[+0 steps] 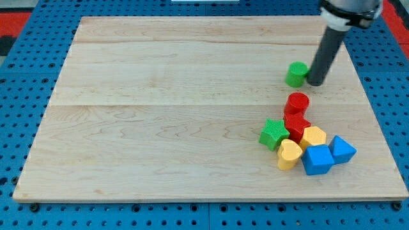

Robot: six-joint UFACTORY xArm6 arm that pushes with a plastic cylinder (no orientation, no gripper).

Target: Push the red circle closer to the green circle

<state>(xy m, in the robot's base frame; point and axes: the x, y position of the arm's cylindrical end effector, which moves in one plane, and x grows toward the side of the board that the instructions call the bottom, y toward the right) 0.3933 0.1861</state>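
Observation:
The red circle (297, 103) stands on the wooden board at the view's right, at the top of a cluster of blocks. The green circle (296, 74) stands apart, a short way above it toward the view's top. My tip (316, 82) rests on the board just right of the green circle, touching or nearly touching its right side, and up and to the right of the red circle. The dark rod rises from the tip toward the view's top right.
Below the red circle lie a second red block (296, 126), a green star (274, 133), two yellow blocks (314, 136) (289, 154) and two blue blocks (317, 160) (342, 150), packed together. The board's right edge (377, 108) is near.

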